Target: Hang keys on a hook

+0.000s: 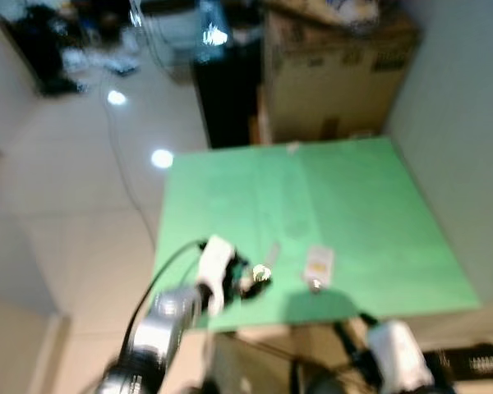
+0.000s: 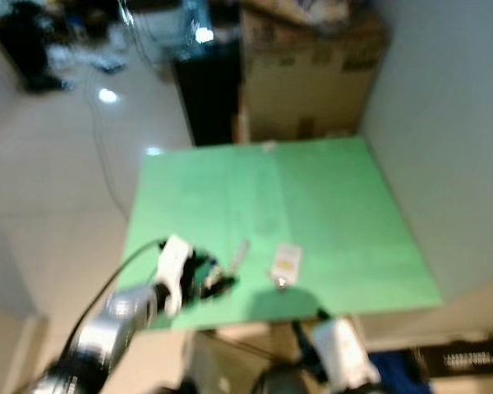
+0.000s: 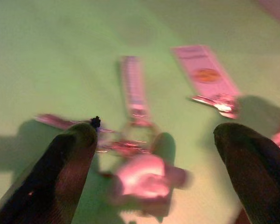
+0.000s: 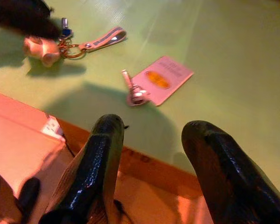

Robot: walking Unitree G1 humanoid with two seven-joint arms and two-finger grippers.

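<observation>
The key bunch (image 3: 135,137) lies on the green table (image 1: 353,197) near its front left corner, with a pale charm (image 3: 144,179) and a short strap (image 3: 133,86) attached. My left gripper (image 3: 156,135) hovers just over it, open, one finger (image 3: 74,154) on each side of the ring. The same keys (image 4: 67,46) and strap (image 4: 105,38) appear in the right wrist view. My right gripper (image 4: 154,128) is open and holds nothing, at the table's front edge, right of the keys. In the left eye view the left gripper (image 1: 245,277) is blurred.
A white card (image 1: 319,264) with a small key (image 4: 133,93) at its end lies right of the bunch. A cardboard box (image 1: 337,74) and a dark cabinet (image 1: 226,90) stand behind the table. A wall (image 1: 468,148) runs along the right. Pale floor (image 1: 74,197) lies to the left.
</observation>
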